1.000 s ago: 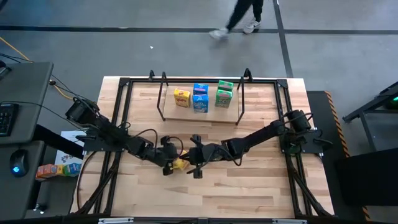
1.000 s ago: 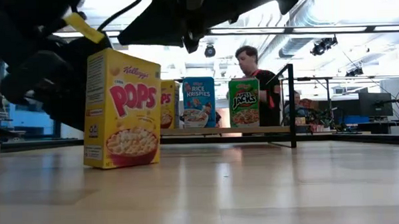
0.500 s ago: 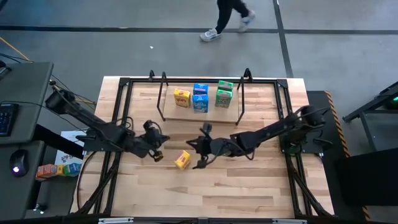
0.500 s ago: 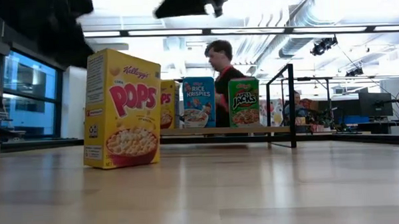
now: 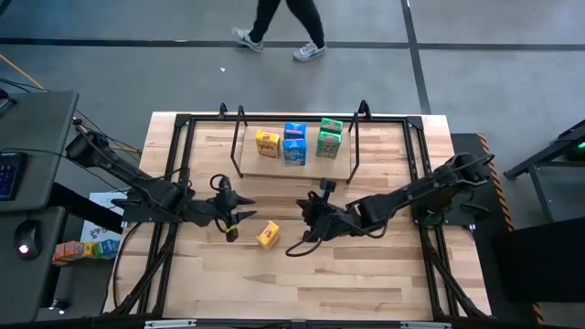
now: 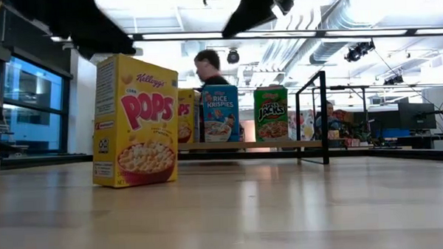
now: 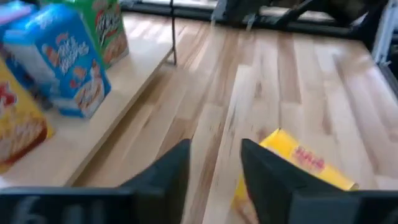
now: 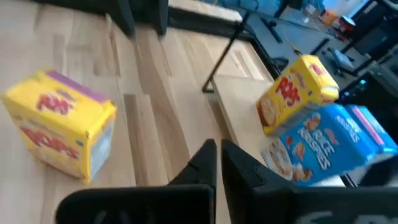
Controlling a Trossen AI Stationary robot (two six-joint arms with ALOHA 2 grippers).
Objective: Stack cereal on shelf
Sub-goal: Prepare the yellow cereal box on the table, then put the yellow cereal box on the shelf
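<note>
Over on the left, the left gripper point(image 5: 232, 217) hangs above the bare tabletop with its fingers point(image 7: 163, 180) parted and nothing between them. Just beside it the yellow Corn Pops box point(image 5: 268, 235) stands upright and alone on the wooden table point(image 5: 366, 283), well short of the shelf point(image 5: 294, 168). On the other side of the box, the right gripper point(image 5: 311, 219) is pinched nearly together, empty too.

Standing alone on open tabletop point(image 5: 366, 274), loose yellow box point(image 5: 268, 235), left gripper point(image 5: 234, 217) and right gripper point(image 5: 309, 217) flanking; boxes point(image 5: 294, 143) crowding shelf point(image 5: 297, 169), uprights fencing both ends
</note>
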